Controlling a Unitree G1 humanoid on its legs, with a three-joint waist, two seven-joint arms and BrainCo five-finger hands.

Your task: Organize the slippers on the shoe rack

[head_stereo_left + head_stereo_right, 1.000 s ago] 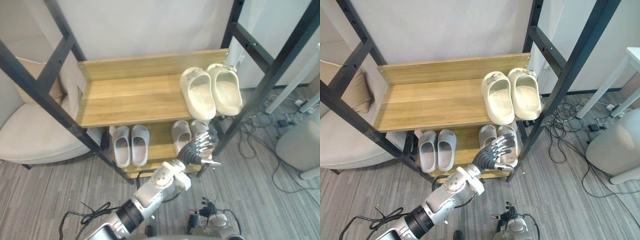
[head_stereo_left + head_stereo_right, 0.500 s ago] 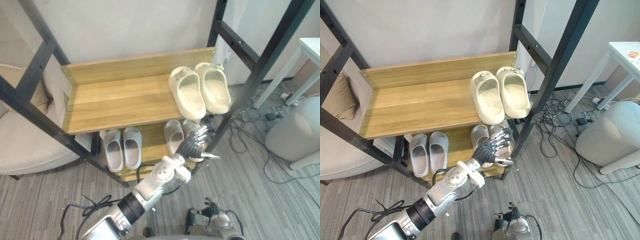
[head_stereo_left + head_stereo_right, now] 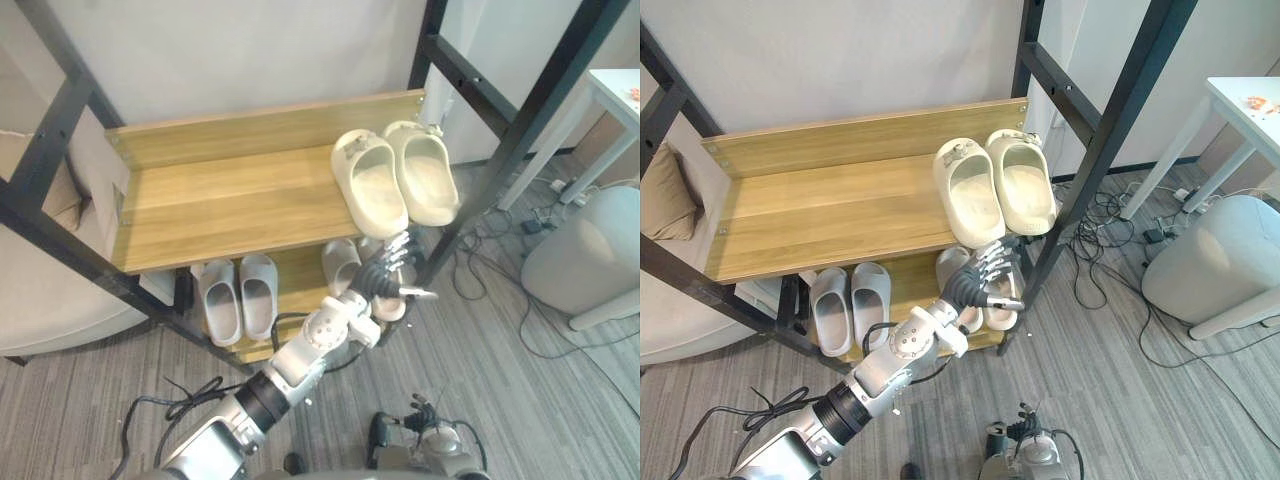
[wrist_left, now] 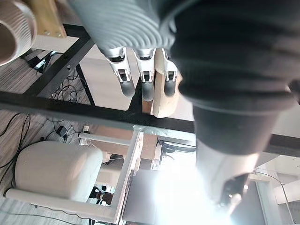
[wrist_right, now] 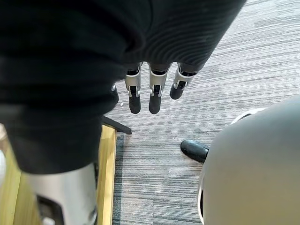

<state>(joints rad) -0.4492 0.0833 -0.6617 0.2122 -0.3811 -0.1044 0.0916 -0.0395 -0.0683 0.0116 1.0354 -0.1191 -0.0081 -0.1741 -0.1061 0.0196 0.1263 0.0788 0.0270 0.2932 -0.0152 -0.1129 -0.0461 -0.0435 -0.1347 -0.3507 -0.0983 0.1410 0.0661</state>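
Slippers (image 3: 338, 262) on btm shelf (image 3: 298, 275) half-hidden behind left hand (image 3: 375, 285).

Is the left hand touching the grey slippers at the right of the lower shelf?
Cannot tell. In the right eye view the left hand overlaps those grey slippers, with no contact or gap plainly visible.

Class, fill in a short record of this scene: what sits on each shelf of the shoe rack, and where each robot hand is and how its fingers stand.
Upper shelf: cream slippers, a pair side by side at its right end.
Lower shelf: grey slippers at the left, pale pair at the right.
Left hand: fingers straight, extended toward the pale pair under the upper shelf's front edge; contact cannot be told.
Right hand: fingers straight, holding nothing, above the floor.
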